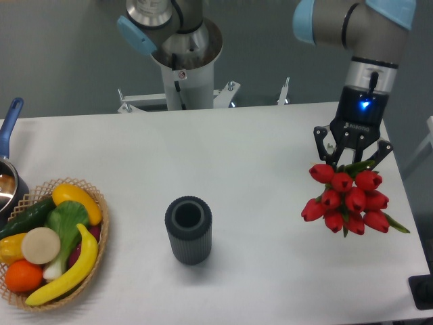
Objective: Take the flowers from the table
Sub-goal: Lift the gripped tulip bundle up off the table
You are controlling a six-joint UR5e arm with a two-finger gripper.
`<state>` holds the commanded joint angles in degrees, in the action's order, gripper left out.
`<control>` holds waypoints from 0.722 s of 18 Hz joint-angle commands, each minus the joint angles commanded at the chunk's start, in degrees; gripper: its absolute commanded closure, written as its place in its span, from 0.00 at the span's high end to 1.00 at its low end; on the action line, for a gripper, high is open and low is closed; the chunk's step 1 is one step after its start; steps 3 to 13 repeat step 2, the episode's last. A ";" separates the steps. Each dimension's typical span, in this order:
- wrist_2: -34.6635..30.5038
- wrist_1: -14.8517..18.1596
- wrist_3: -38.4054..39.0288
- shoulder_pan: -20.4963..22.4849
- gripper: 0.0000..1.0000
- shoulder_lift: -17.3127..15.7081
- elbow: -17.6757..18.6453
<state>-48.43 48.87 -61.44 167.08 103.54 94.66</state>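
The flowers (346,201), a bunch of red tulips with green stems, hang heads-down toward the camera at the right side of the white table (223,162). My gripper (352,161) is shut on their green stems, right above the red heads. The bunch is lifted off the tabletop; a faint shadow lies below it. Most of the stems are hidden behind the flower heads and the black fingers.
A dark grey ribbed vase (189,229) stands upright near the table's middle front. A wicker basket (51,242) of fruit and vegetables sits at the left front edge, with a pot with a blue handle (9,128) behind it. The arm's base (183,51) stands behind the table.
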 joint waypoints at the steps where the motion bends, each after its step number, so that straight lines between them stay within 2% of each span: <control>1: 0.53 0.00 0.00 0.18 0.36 0.00 -0.09; 13: 0.70 0.00 0.00 0.18 0.36 0.00 0.00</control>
